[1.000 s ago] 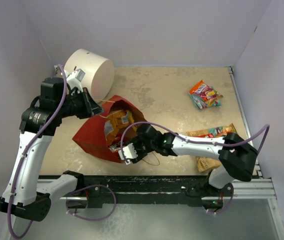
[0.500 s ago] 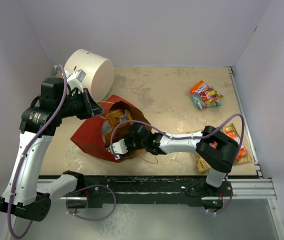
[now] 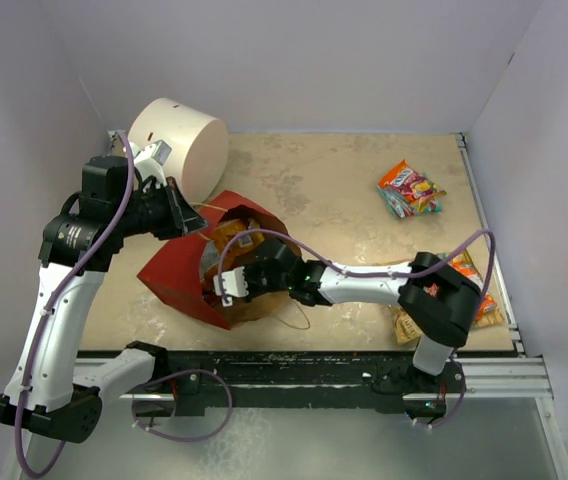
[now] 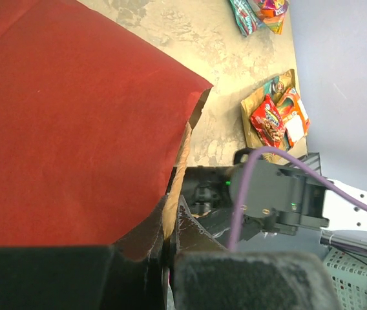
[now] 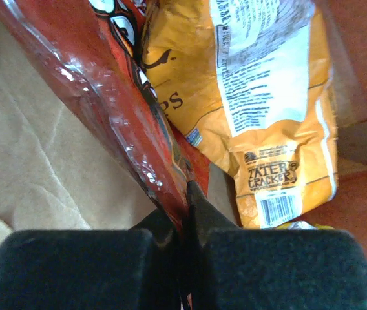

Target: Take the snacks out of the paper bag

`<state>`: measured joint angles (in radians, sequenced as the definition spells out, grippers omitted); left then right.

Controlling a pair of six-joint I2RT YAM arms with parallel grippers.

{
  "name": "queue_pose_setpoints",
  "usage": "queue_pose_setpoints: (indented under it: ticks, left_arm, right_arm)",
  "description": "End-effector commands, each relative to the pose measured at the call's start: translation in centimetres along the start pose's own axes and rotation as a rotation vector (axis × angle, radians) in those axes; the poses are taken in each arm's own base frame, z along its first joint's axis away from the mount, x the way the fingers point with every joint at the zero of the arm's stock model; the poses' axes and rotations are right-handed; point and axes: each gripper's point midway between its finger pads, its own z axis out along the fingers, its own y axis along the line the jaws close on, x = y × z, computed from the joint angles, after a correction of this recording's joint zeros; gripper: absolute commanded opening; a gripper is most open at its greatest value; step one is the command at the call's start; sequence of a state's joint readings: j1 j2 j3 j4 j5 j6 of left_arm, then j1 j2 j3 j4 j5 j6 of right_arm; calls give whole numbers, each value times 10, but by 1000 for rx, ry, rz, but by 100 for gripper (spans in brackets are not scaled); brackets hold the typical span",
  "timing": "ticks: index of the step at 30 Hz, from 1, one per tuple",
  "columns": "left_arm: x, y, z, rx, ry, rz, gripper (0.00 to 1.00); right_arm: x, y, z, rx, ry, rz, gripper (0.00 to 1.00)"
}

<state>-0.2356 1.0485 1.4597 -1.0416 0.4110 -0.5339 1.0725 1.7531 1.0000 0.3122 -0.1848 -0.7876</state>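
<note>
Our right gripper is reaching into the paper bag, which lies on its side at the left of the table. Its jaws are pinched together on the edge of a red packet. An orange cracker packet sits just beside that one inside the bag. Our left gripper is clamped on the bag's twisted paper handle. Out on the table we've got a colourful packet far right and a small pile of packets near the right arm's base. A white drum sits just behind the bag.
</note>
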Motion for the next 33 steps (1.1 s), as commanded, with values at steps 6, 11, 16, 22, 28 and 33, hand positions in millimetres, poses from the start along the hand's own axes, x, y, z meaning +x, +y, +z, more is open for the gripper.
queue_pose_setpoints:
  ticks: [6, 11, 16, 22, 28, 33]
  left_arm:
    - [-17, 5, -11, -57, -97, 29, 0]
    - [-25, 9, -10, -80, -129, 35, 0]
    - [-33, 12, -4, -93, -147, 41, 0]
    - [-41, 19, -1, -128, -178, 48, 0]
    - [-46, 27, 3, -170, -184, 51, 0]
    - [-48, 37, 6, -219, -185, 39, 0]
  right_arm:
    - [-67, -18, -61, 6, -182, 128, 0]
    - [-97, -36, -93, 39, -228, 275, 0]
    - [-124, -67, -129, 139, -275, 422, 0]
    - [-144, -92, -179, 254, -324, 517, 0]
    - [-150, -98, -232, 319, -334, 547, 0]
    - [-153, -115, -281, 441, -346, 580, 0]
